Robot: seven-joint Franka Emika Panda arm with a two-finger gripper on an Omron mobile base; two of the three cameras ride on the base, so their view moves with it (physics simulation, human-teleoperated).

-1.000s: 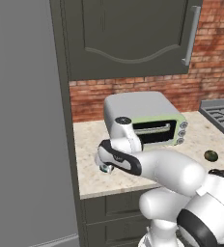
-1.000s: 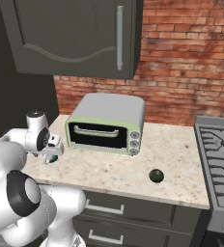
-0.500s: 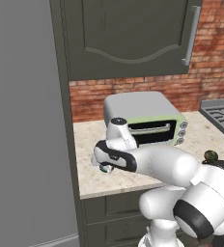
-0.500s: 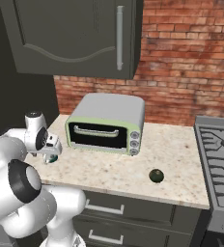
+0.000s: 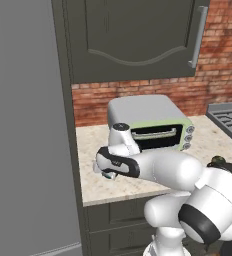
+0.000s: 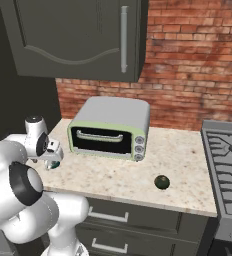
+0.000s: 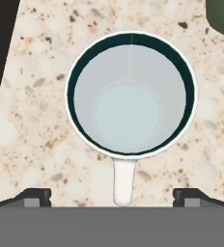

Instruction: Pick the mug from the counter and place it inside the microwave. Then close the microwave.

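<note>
Closest to us the gripper [image 7: 112,195] hangs beside the mug [image 7: 131,94], at its handle, jaws spread wide — each fingertip [image 7: 34,195] clear of the rim, handle pointing between them. The mug stands upright on the counter [image 6: 118,175] near its left end, beside the toaster oven [image 6: 110,128]. Farther right lies a small dark round object [image 6: 161,182].

Reaches forward and to the left from the base, white upper arm bulky in the foreground, forearm stretched toward the left end of the counter [image 5: 138,187] near its front edge. Wrist bent so the hand points straight down. Gripper [image 7: 112,195] spread wide, dark fingertips [image 7: 34,195] far apart at either side in the hand view, clasping nothing. Hangs just above the stone, apparently, though the height is hard to judge.
</note>
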